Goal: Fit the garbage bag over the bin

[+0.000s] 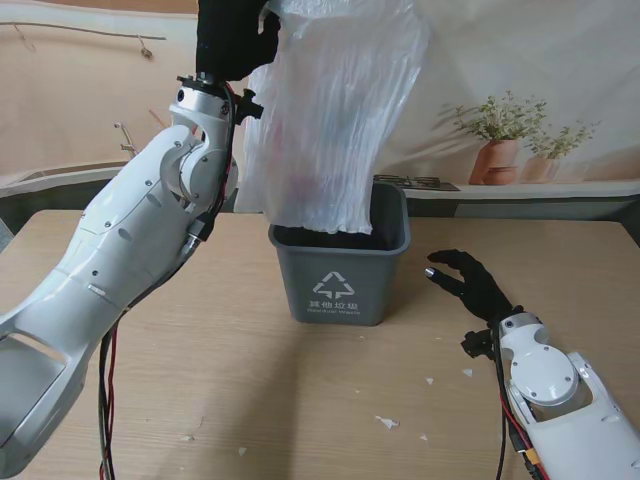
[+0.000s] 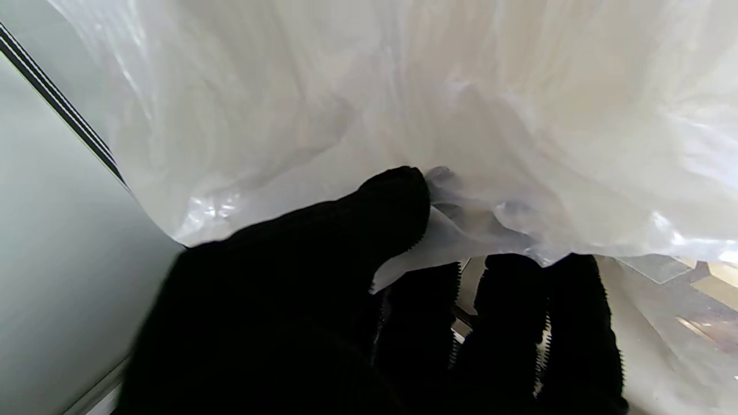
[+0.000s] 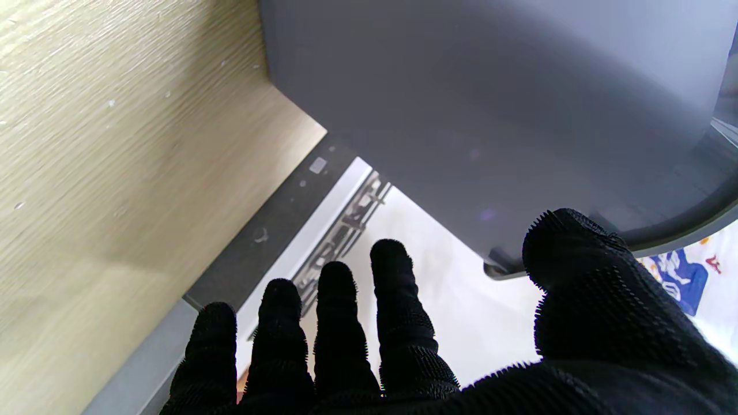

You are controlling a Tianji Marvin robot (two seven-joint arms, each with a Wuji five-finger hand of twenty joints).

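Translucent plastic hangs over the grey bin (image 1: 340, 262): the left hand (image 2: 323, 288), raised above it, pinches the garbage bag (image 1: 335, 120) so its loose end drops into the opening. Right of the bin, the right hand (image 1: 470, 282) hovers over the bench (image 1: 250, 380), fingers spread, holding nothing, likely ready to steady it.

Wooden table (image 1: 180, 370): grey bin (image 1: 345, 280) standing mid-table; small white scraps (image 1: 388, 422) scattered nearer me.
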